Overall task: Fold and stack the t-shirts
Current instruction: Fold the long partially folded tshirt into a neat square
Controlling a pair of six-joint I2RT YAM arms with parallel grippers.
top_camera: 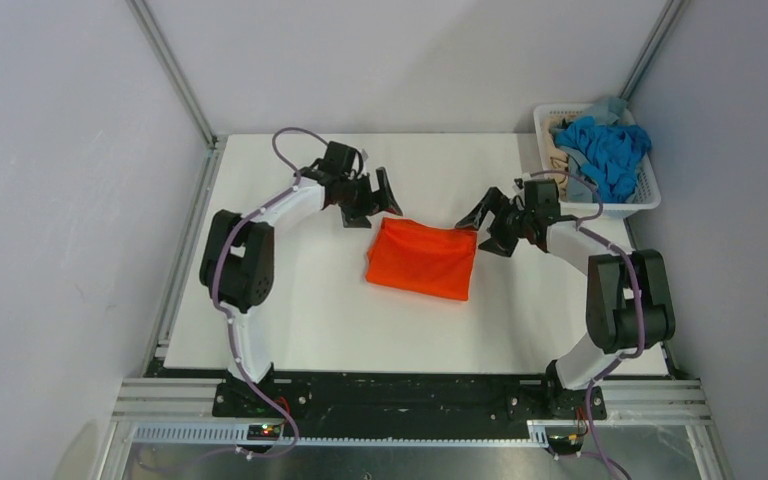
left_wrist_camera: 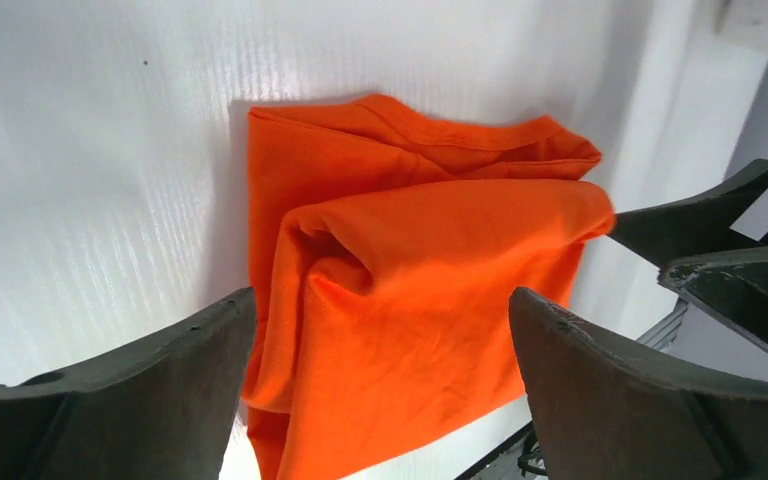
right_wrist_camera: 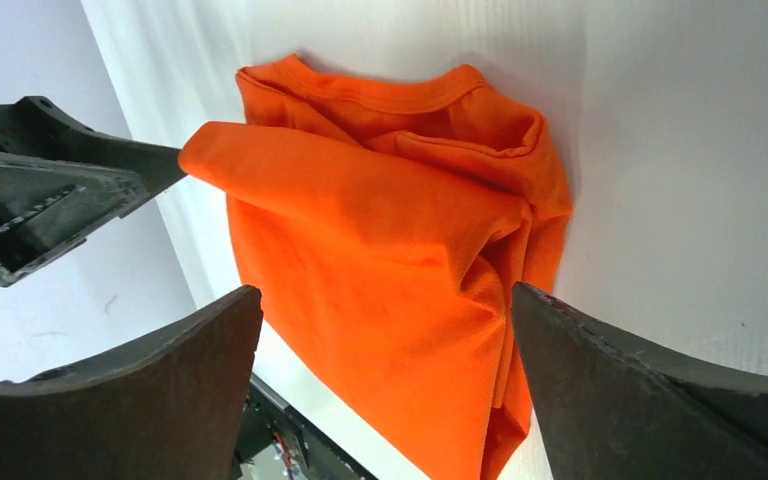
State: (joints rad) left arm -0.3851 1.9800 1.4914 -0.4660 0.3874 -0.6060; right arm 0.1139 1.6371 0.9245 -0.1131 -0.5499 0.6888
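Progress check: the orange t-shirt (top_camera: 422, 258) looks folded, lying mid-surface on the table (top_camera: 300, 320), a bit toward the near edge. My left gripper (top_camera: 372, 205) and right gripper (top_camera: 488, 228) hover at its far corners, fingers spread wide, holding nothing. The other t-shirts (top_camera: 605, 150) sit heaped in the basket (top_camera: 648, 208) at the far right corner, unfolded I'd say. Lots of room along the near edge.

Plain bright orange shirt (top_camera: 422, 258) on white table (top_camera: 290, 300); bright blue shirt (top_camera: 610, 150) in white slotted basket (top_camera: 620, 209) at two o'clock
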